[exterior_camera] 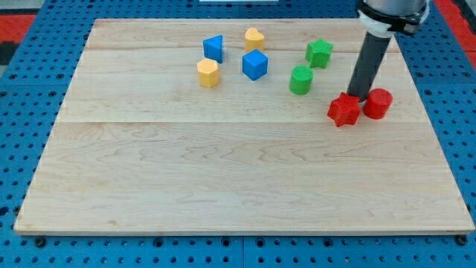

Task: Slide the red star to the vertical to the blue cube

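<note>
Nearest the lower edge of the frame: bare wooden board [223, 186], nothing resting on it. Mid-right of the frame: red star [343, 110], matt red, short blunt points, lying flat. Just beside it on the right, red cylinder [377, 103], standing upright, seemingly apart from the star by a sliver. My tip [358, 97] found between and just behind the two, apparently touching the star's upper right edge. No fingers fitted, only a plain rod, so nothing to open, close or grip.

Further up: green cylinder [300, 80], then green star [319, 52]. Left of these, blue cube [254, 65], well apart from the red star. Yellow block [208, 73], six-sided by the look, blue block [214, 48] and yellow block, heart-like [254, 38] noted beyond.

Judged advisable: push leftward from the star's right side, keeping below the green cylinder, staying centred to prevent spinning, stopping directly beneath the cube.
</note>
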Available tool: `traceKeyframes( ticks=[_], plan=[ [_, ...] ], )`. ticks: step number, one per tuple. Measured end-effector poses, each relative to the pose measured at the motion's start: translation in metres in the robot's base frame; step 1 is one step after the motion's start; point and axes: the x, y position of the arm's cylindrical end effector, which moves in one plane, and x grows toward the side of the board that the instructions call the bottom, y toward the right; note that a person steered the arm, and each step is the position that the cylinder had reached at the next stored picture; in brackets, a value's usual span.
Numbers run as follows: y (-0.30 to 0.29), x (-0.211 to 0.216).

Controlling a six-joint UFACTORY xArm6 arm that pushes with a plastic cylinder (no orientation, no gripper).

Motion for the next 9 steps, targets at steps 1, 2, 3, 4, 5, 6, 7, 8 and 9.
traceKeyframes(
  ticks=[1, 2, 3, 4, 5, 6, 7, 8, 9],
  plan=[
    [-0.001, 0.022],
    [-0.042, 0.045],
    [-0.096, 0.051],
    [-0.089, 0.070],
    [-0.115, 0.079],
    [-0.158, 0.072],
    [-0.199, 0.061],
    [-0.201, 0.060],
    [-0.200, 0.064]
  ],
)
